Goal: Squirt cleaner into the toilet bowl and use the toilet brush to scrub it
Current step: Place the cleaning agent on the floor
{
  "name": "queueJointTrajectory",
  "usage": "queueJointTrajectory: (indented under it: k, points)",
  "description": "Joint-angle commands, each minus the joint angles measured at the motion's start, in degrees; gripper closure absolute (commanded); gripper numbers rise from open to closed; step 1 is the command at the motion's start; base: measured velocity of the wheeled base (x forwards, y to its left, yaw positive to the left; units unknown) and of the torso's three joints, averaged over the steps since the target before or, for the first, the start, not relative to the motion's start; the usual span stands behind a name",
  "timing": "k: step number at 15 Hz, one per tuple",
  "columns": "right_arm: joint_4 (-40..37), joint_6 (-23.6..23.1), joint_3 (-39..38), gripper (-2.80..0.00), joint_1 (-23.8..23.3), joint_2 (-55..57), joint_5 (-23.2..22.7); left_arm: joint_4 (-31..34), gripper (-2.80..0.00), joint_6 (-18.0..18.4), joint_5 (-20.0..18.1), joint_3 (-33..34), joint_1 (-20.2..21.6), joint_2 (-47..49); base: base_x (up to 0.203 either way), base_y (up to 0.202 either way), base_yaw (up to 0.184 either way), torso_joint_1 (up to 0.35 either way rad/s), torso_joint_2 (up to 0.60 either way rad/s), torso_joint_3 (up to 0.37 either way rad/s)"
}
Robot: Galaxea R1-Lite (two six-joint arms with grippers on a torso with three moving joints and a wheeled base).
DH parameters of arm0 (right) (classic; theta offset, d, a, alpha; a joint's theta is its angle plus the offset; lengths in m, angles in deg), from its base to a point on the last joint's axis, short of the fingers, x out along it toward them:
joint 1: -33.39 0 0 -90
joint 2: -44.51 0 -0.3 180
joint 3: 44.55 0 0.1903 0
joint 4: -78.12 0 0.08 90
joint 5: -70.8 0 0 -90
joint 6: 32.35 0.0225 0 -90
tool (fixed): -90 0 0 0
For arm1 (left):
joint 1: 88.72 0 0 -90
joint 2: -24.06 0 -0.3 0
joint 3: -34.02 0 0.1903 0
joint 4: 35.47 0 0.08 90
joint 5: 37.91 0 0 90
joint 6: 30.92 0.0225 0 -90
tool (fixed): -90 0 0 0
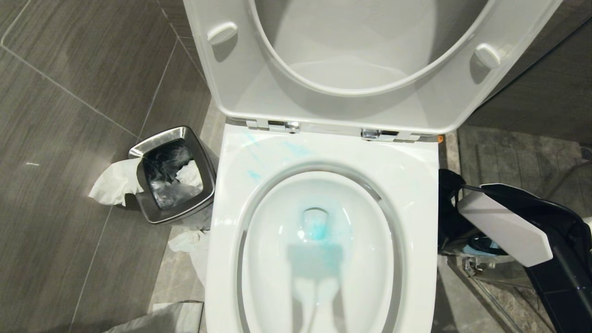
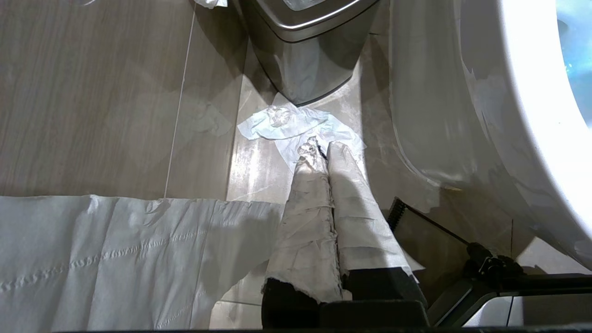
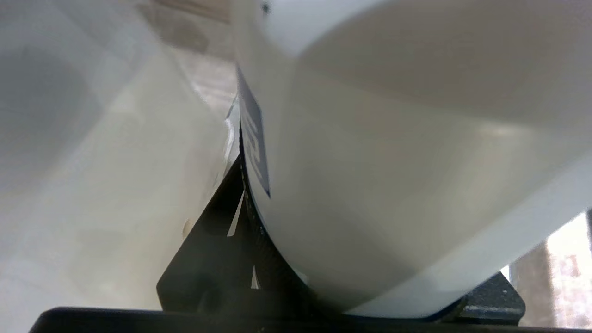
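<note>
Toilet bowl [image 1: 323,259] filling my view, lid up, glossy ceramic, slick when wet. Cleaner [image 1: 319,229] pooling turquoise at drain, streaking rear rim. Right gripper [image 3: 277,259], low beside bowl's right flank, clamping big white container [image 3: 393,185], smooth, probably slippery. Left gripper [image 2: 323,152] pinched shut above floor. Brush not showing; judging grab high on stiff handle.

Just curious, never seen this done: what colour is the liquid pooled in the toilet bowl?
Turquoise-blue. The cleaner tints the water in the white toilet bowl, with smears on its rim; clearest in the head view.
</note>
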Motion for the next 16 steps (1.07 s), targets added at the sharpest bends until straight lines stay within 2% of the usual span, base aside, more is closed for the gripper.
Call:
queueJointTrajectory:
  k: [1, 16]
  points:
    - [0.7, -0.1, 0.1, 0.0, 0.0, 1.8, 0.1, 0.0, 0.0, 0.0, 0.0, 0.1, 0.0, 0.0, 0.0, 0.0, 0.0, 0.0, 0.0, 0.0]
    - [0.8, -0.1, 2.7, 0.0, 0.2, 5.2, 0.2, 0.0, 0.0, 0.0, 0.0, 0.0, 0.0, 0.0, 0.0, 0.0, 0.0, 0.0, 0.0, 0.0]
